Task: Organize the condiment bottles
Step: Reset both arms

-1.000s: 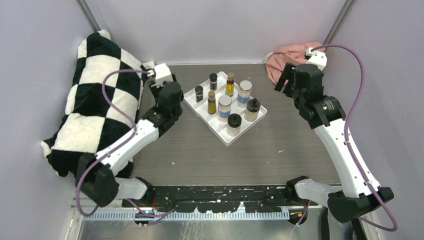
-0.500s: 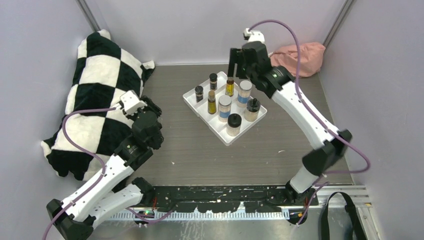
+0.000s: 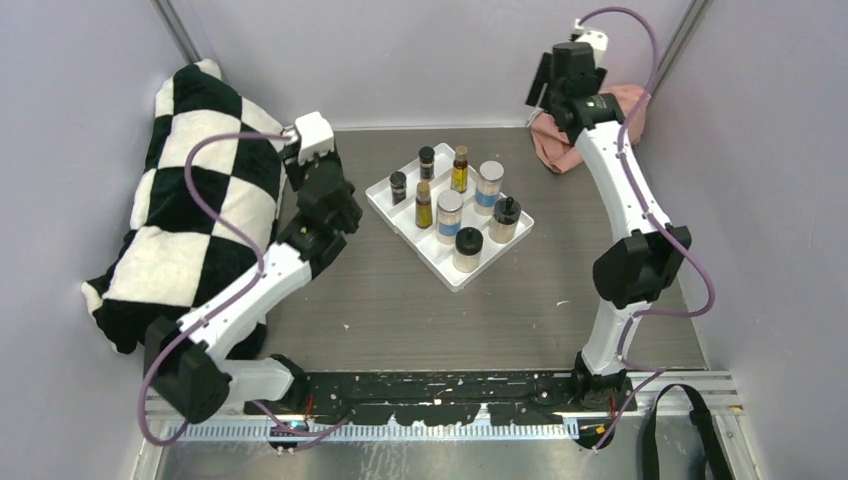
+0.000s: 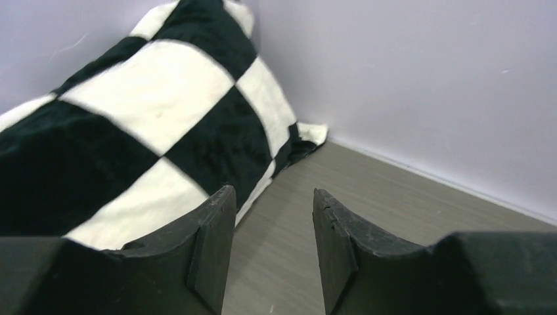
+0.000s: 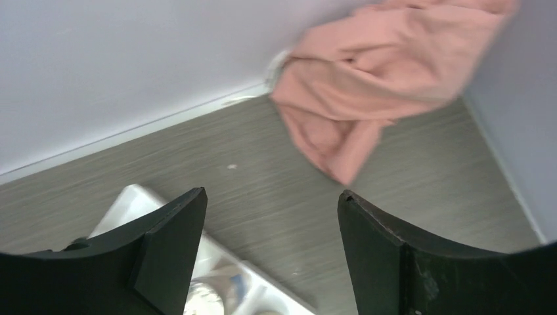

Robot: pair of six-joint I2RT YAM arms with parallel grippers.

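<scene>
Eight condiment bottles stand in a white tray (image 3: 386, 211) at mid-table. Two tiny dark black-capped ones (image 3: 427, 160) are at the back left. Two slim amber bottles (image 3: 460, 169) come after them, then two silver-lidded blue-labelled jars (image 3: 489, 186). Two tan black-capped jars (image 3: 467, 249) are at the front right. My left gripper (image 3: 303, 160) is open and empty, left of the tray, facing the pillow (image 4: 131, 131). My right gripper (image 3: 538, 88) is open and empty, raised behind the tray's right end. The right wrist view shows the tray corner (image 5: 131, 200) and a blurred silver lid (image 5: 205, 298).
A black-and-white checkered pillow (image 3: 195, 190) fills the left side against the wall. A pink cloth (image 3: 600, 110) lies in the back right corner and shows in the right wrist view (image 5: 368, 72). Walls close in the back and both sides.
My right arm swung from above the tray's back edge toward the back right corner. My left arm rose beside the pillow.
</scene>
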